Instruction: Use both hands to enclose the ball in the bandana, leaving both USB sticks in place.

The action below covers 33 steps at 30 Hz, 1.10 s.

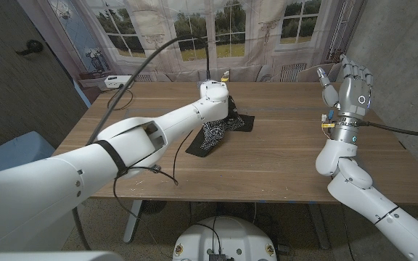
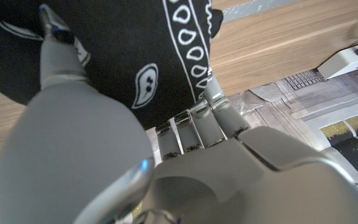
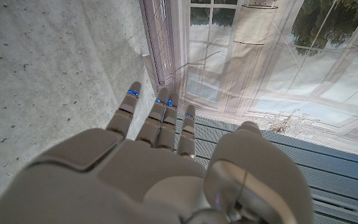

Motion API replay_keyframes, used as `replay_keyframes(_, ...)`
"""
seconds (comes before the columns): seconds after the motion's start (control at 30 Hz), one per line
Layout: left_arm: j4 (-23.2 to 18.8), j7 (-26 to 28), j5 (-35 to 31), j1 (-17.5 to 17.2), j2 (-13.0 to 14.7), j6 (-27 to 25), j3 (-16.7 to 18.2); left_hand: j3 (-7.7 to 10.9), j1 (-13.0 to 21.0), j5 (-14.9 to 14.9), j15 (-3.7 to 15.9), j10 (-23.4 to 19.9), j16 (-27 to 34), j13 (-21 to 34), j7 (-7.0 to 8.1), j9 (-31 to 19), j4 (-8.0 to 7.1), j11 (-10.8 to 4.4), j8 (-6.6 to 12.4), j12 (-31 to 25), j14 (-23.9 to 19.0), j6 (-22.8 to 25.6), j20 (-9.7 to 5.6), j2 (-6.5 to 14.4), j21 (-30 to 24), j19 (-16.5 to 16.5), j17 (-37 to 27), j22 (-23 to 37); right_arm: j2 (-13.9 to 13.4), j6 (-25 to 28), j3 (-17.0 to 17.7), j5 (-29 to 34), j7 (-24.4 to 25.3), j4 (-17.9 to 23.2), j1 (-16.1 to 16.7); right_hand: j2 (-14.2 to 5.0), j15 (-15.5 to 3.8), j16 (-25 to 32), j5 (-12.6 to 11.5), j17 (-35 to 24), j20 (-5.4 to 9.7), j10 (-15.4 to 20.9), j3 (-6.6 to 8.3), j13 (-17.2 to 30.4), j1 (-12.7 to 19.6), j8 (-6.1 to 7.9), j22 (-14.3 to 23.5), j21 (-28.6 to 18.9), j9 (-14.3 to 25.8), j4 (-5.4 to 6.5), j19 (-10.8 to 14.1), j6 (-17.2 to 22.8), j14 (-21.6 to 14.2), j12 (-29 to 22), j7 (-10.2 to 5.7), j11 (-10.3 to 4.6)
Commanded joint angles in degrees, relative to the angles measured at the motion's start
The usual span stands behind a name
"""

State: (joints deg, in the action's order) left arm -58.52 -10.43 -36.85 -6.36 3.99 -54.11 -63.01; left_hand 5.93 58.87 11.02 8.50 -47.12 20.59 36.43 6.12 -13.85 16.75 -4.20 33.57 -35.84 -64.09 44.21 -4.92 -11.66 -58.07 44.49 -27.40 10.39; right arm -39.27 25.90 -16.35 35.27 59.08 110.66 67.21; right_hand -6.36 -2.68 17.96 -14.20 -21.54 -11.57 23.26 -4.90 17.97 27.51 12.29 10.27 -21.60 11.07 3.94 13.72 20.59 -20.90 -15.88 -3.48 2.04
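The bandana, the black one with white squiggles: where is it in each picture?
Head view: the bandana lies mid-table, partly under the left hand.
Left wrist view: it spreads across the table just past the left hand's fingers.
Right wrist view: not in it; the right hand faces wall and windows.
Shared landmark: the windows behind the table.

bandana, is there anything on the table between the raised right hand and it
Nothing visible does. The right hand is raised over the table's right edge, fingers apart, and only bare table lies between it and the bandana, where the left hand is.
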Motion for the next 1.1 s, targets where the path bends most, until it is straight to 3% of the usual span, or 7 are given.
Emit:
replay_keyframes(0.03,2.0,6.82,8.01,1.2,0.51,0.53,-5.79,15.45,14.88,0.36,4.89,-5.16,-0.44,-0.33,-5.25,-2.32,-7.36,-4.75,0.01,0.41,-3.89,8.79,-0.77,16.2,-0.4,-0.58,-0.11,0.05,0.05,0.15,-0.46,-0.02,-0.09,-0.42,-0.68,0.03,-1.64,-0.31,-0.33,-0.01,0.06,0.66,-0.33,0.25,-0.08,-0.03,0.15,0.26,0.23,0.02,0.59,0.72,-0.5,0.12,-0.03,0.01)
replay_keyframes(0.1,2.46,7.36,8.48,1.52,0.43,0.47,-6.76,15.77,14.86,0.33,5.04,-4.11,-1.28,-0.96,-5.55,-2.15,-7.46,-4.6,-1.12,1.47,-3.03,6.67,-0.09,16.37,-0.36,-1.9,0.02,0.06,0.09,0.11,-0.49,-0.05,0.01,-0.46,-0.74,0.05,-1.68,-0.31,-0.36,-0.01,0.09,0.63,-0.36,0.27,-0.14,-0.04,0.16,0.31,0.23,0.04,0.62,0.72,-0.52,0.15,-0.04,-0.02)
replay_keyframes(0.2,2.72,7.77,8.76,2.07,0.47,0.2,-8.43,14.76,13.53,0.01,5.17,-0.47,-5.0,-2.81,-3.45,-1.39,-8.18,-3.87,-6.36,4.18,2.15,-1.84,1.55,16.09,-0.14,-4.65,1.88,-0.18,0.1,0.17,-0.53,0.02,0.18,-0.5,-0.81,0.06,-1.71,-0.32,-0.4,-0.01,0.06,0.71,-0.39,0.28,-0.21,-0.04,0.16,0.37,0.23,0.06,0.62,0.75,-0.54,0.14,-0.06,0.08)
replay_keyframes(0.37,2.74,6.07,9.99,3.45,0.78,0.01,-10.37,12.11,5.22,-0.5,0.84,13.15,-10.07,-7.03,0.05,0.92,-10.18,-0.93,-17.08,13.4,18.83,-18.73,6.81,13.82,3.79,-13.49,5.61,-0.43,0.04,0.2,-0.58,-0.01,0.13,-0.46,-0.85,0.08,-1.68,-0.34,-0.48,-0.01,0.02,0.67,-0.43,0.31,-0.3,-0.06,0.16,0.46,0.23,0.09,0.7,0.74,-0.54,0.2,-0.12,-0.03)
replay_keyframes(0.5,1.69,4.97,10.75,4.27,1.5,-0.44,-11.41,10.6,1.78,-0.82,-3.06,17.45,-10.26,-8.65,0.46,1.84,-10.53,0.13,-20.4,17.37,28.09,-24.05,10.23,12.3,6.95,-19.25,7.51,-0.46,0.08,0.21,-0.67,0.05,0.31,-0.6,-0.97,0.1,-1.64,-0.33,-0.56,0.0,0.06,0.72,-0.48,0.34,-0.37,-0.08,0.17,0.58,0.23,0.1,0.69,0.74,-0.64,0.23,-0.11,-0.14)
replay_keyframes(0.8,0.34,3.96,9.02,5.62,1.88,-2.59,-16.44,7.27,-2.63,-0.38,-7.0,27.25,-10.24,-10.43,0.61,2.59,-10.88,1.73,-23.22,23.25,41.48,-32.86,13.39,10.72,13.59,-30.26,10.15,-0.43,-0.16,0.14,-1.01,0.03,-0.21,-0.79,-1.43,0.17,-1.74,-0.32,-0.77,0.03,0.03,0.72,-0.53,0.42,-0.39,-0.11,0.18,0.83,0.23,0.04,0.8,0.76,-0.83,0.34,-0.13,-0.13)
replay_keyframes(1.1,-14.69,0.81,10.79,5.39,9.53,-3.01,-14.0,4.5,-8.31,0.18,-12.32,36.48,-10.52,-12.22,0.95,2.9,-12.7,3.46,-23.24,25.15,53.03,-38.23,15.61,10.91,19.31,-37.33,13.14,-0.42,0.08,0.6,-1.68,0.24,-0.48,-1.03,-2.3,0.19,-1.87,-0.36,-0.93,0.05,-0.03,0.77,-0.58,0.49,-0.44,-0.14,0.19,1.03,0.24,0.02,0.9,0.74,-0.87,0.41,-0.09,-0.06)
